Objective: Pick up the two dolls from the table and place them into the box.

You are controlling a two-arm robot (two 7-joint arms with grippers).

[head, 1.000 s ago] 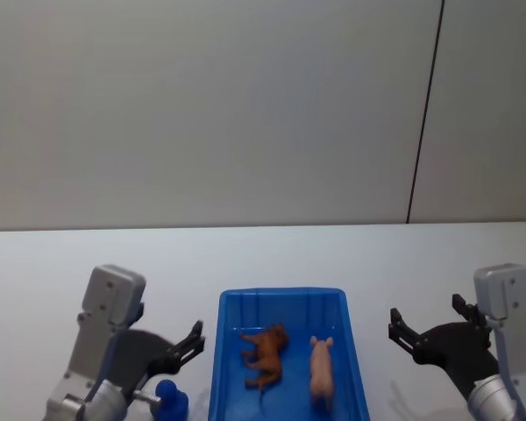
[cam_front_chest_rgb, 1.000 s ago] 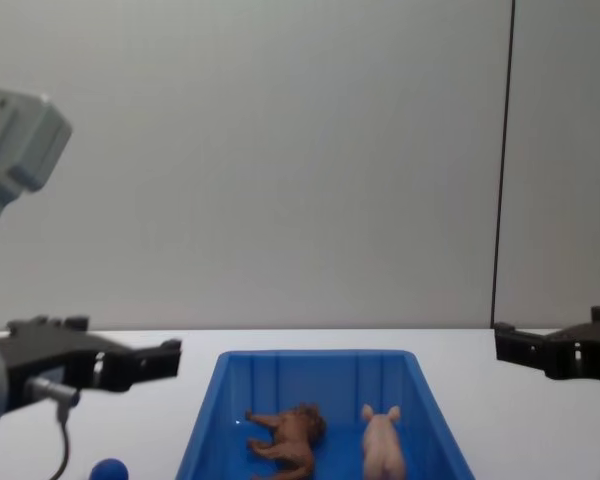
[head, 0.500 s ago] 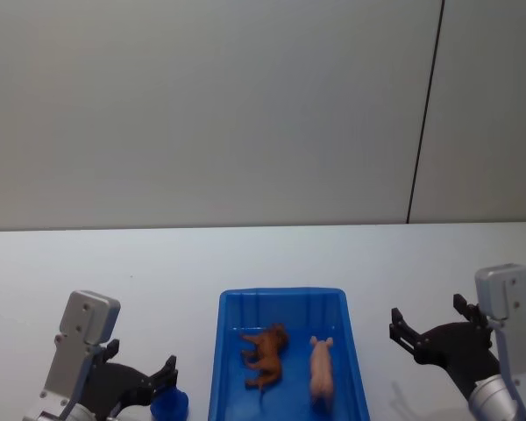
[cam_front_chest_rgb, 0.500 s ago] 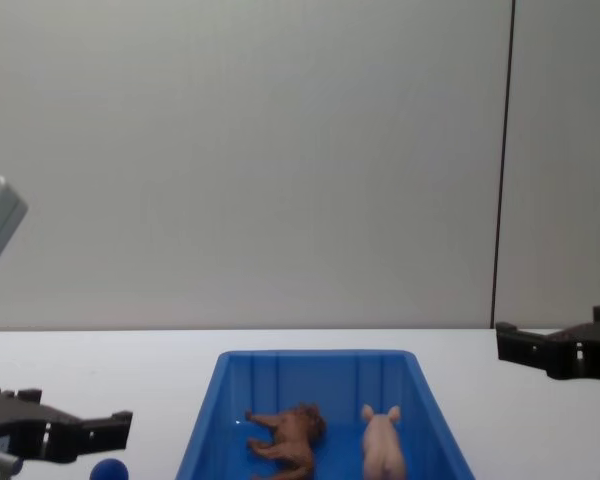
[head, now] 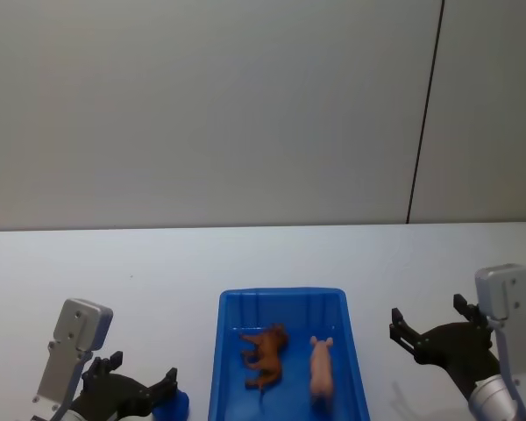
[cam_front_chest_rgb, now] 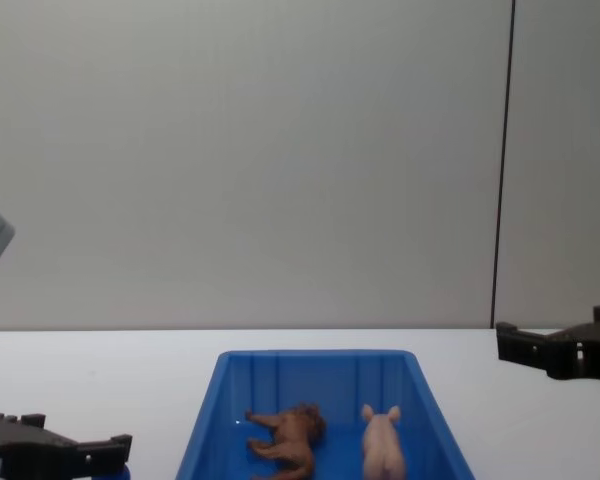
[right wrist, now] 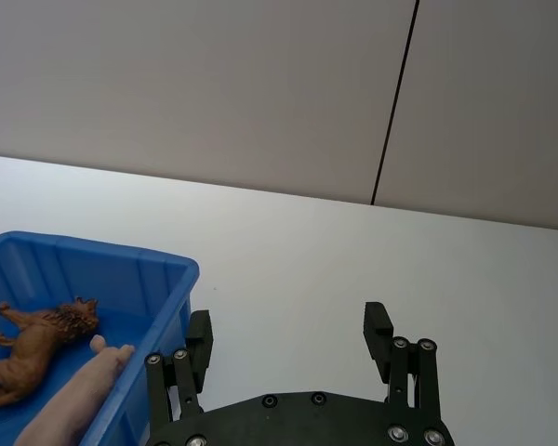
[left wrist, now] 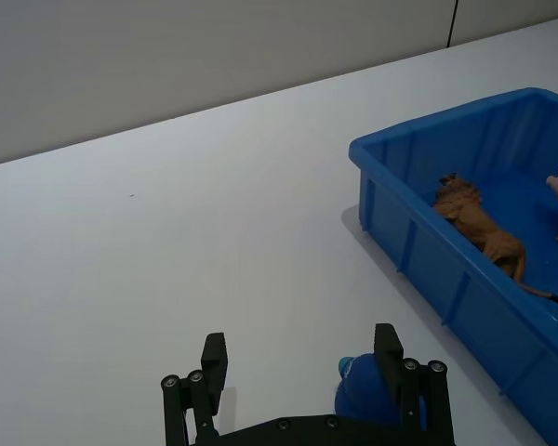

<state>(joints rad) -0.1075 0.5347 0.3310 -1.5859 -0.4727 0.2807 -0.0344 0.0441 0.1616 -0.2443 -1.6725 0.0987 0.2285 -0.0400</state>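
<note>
On the table (head: 158, 263), near middle: box (head: 282, 293), open top, long side running near to far. Holds both dolls on its floor. In the left half, lion (head: 265, 355): lies on its side, head toward the far wall, legs toward the left wall, tail toward the near end. In the right half, pig (head: 321, 370): lies lengthwise, snout toward the far wall, just beside the lion, not touching it. At near left, left gripper (head: 142, 375): hangs low over the table, left of the box, fingers spread wide, pinching nothing. Just left of the box, figure (head: 171, 403): small, blue, rests on the table close against the finger nearer the box; cannot tell whether touching. At near right, right gripper (head: 427, 314): hovers over the table, near the box but clear of its wall, fingers spread wide, empty, pointing toward the far side
</note>
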